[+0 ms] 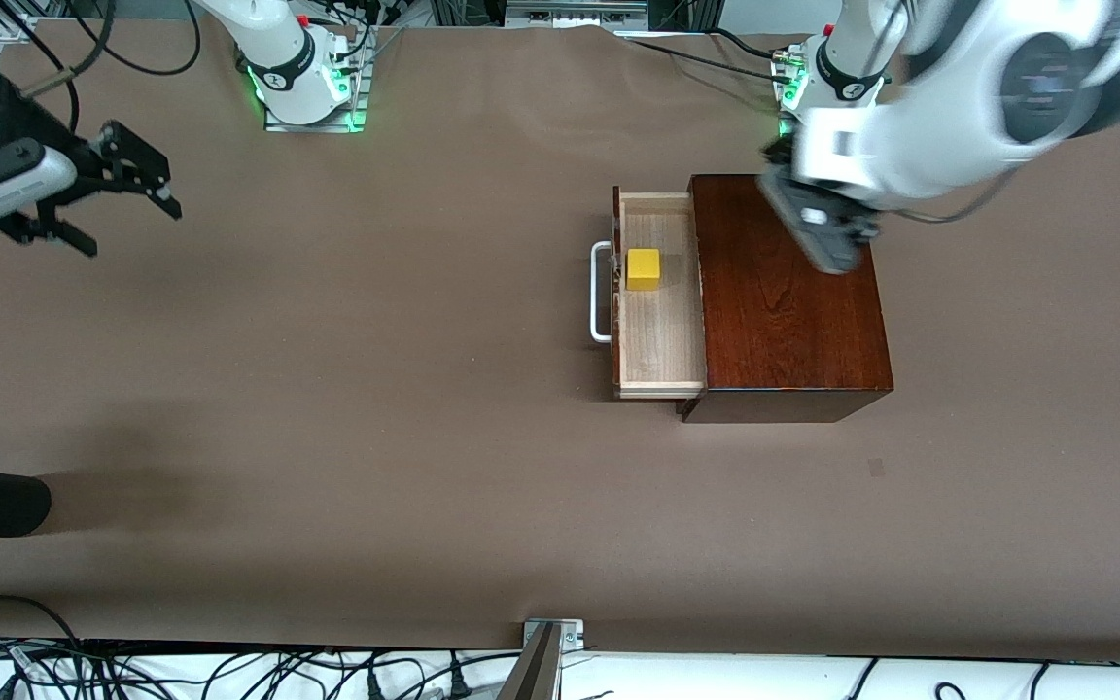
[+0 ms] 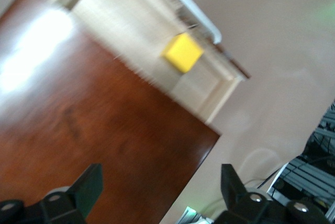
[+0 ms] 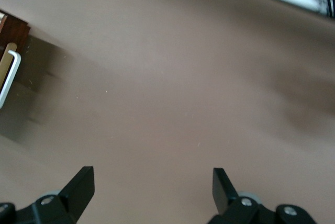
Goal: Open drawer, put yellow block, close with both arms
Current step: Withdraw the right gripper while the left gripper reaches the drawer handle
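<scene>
The small bright yellow cube (image 1: 644, 269) lies in the open pale-wood drawer (image 1: 658, 335) of the glossy reddish-brown box (image 1: 784, 321). The left gripper (image 1: 818, 228), fingers apart and empty, hovers over the box top; the drawer's white handle (image 1: 598, 292) faces the right gripper (image 1: 98, 199), open over bare table, well apart.

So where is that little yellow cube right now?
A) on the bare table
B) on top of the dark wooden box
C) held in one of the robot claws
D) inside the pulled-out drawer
D: the yellow block sits on the pale floor of the open drawer, with no gripper touching it.
</scene>
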Robot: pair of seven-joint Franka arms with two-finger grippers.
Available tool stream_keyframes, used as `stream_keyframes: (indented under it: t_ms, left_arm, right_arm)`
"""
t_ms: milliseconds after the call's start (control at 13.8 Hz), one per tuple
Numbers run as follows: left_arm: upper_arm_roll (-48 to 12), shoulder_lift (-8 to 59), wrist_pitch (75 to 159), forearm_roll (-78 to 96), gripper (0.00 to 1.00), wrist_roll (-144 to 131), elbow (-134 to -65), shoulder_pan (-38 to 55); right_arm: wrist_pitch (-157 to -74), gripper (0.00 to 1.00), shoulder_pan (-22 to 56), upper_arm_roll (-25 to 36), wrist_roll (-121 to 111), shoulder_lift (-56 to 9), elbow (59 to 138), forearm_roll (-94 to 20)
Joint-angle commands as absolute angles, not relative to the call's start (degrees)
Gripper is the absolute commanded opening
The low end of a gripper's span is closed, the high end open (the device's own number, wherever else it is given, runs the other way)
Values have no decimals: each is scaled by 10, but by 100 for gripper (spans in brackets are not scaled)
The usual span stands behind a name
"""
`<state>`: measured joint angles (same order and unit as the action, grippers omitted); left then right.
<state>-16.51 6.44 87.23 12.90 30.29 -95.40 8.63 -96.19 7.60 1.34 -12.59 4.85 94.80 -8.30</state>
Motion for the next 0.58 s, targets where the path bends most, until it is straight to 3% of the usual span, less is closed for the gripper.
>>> stream_keyframes:
  t_ms: [0, 217, 506]
  left_arm:
    - [-195, 163, 860, 133, 100, 317, -857, 122]
    - [-194, 243, 897, 120, 100, 344, -788, 192]
    - [-194, 304, 1043, 56, 100, 456, -783, 263]
  right_arm:
    - [-943, 100, 79, 11, -34, 76, 983, -42]
    - [-947, 100, 79, 11, -7, 69, 982, -9]
    - [-945, 100, 80, 11, -13, 40, 955, 1]
